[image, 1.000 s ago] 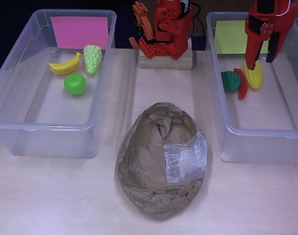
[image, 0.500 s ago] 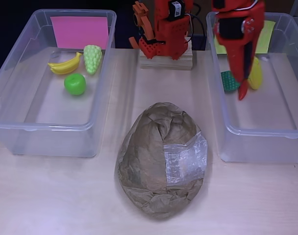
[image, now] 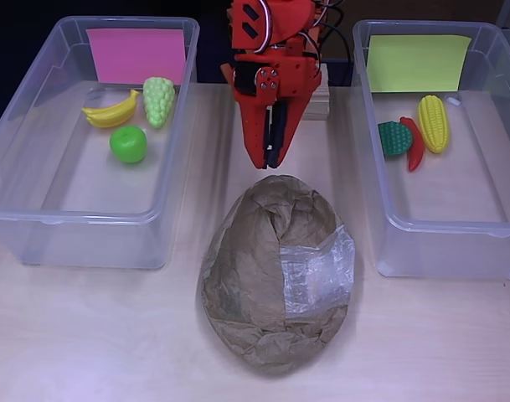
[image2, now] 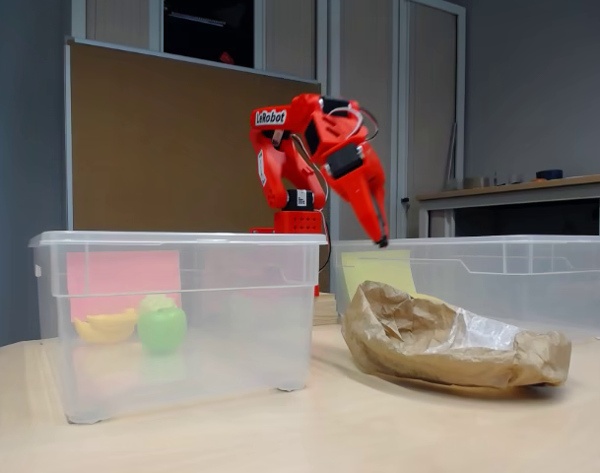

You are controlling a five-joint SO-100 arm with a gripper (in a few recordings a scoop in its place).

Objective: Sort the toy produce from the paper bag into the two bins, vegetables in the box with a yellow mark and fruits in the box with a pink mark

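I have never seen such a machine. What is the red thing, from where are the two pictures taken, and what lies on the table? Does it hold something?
The red thing is a small robot arm with a two-finger gripper at its end. One picture looks straight down from above; the other comes from a camera standing low at the table's edge. On the table lies a crumpled paper bag between two clear plastic bins. The bin with the pink mark holds a toy banana, green grapes and a green apple. The bin with the yellow mark holds a corn cob, a red chili and a dark green vegetable. The gripper hangs above the bag, fingers close together, holding nothing.
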